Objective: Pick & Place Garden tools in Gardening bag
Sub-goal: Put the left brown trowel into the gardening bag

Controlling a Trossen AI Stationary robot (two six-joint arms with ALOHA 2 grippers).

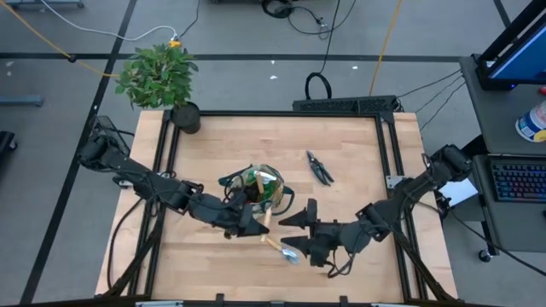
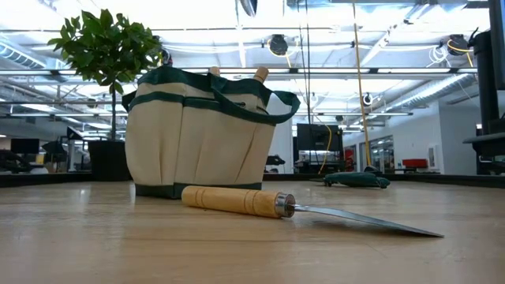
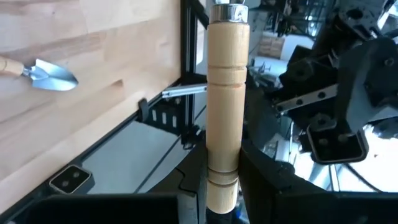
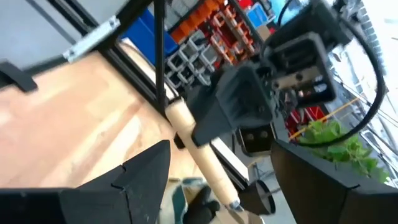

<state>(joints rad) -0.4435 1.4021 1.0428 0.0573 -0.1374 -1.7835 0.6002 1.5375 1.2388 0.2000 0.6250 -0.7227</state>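
Observation:
The beige gardening bag (image 1: 256, 189) with green trim stands mid-table, and wooden handles stick out of its top (image 2: 260, 75). My left gripper (image 1: 252, 223) is just near of the bag, shut on a wooden-handled tool (image 3: 225, 93) whose working end is out of view. One wooden-handled trowel (image 1: 286, 248) lies flat on the table near the bag; it also shows in the low view (image 2: 245, 201). My right gripper (image 1: 294, 220) is open and empty, just right of the left gripper and above the trowel. Black pruning shears (image 1: 320, 168) lie farther back on the right. My left gripper pinches the tool's wooden handle near its free end (image 3: 221, 177) between its two fingers. The handle runs on away from the fingers, along them, to its metal ferrule (image 3: 229, 11). The tool is lifted clear of the table.
A leafy plant in a black pot (image 1: 185, 118) stands at the table's far left corner. The black frame rail (image 1: 388, 153) runs along the table's edges. Bare wood (image 1: 205, 264) lies along the near side.

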